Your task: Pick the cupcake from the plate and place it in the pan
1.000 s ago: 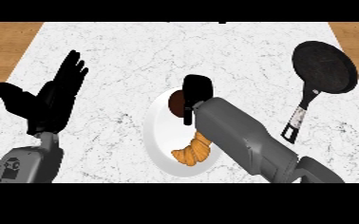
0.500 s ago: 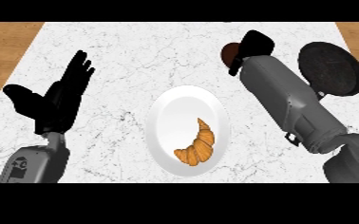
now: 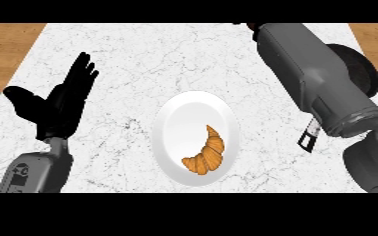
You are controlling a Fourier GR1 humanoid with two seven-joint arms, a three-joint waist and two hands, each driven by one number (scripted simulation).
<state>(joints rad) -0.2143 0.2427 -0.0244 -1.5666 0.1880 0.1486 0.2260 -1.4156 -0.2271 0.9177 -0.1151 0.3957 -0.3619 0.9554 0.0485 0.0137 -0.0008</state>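
Left hand (image 3: pixel 63 102) rests open, fingers up, at the near left. Right hand (image 3: pixel 249 25) barely shows at the far edge beyond its forearm (image 3: pixel 310 75); whether it grasps anything cannot be told. The cupcake is barely visible, at the right hand. The pan (image 3: pixel 359 67) lies at the right, partly behind that forearm; the plate (image 3: pixel 173 130) holds a croissant (image 3: pixel 207 156) at centre.

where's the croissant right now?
Head view: the croissant lies on the white plate mid-counter, toward its lower right, between the open left hand and the right forearm.
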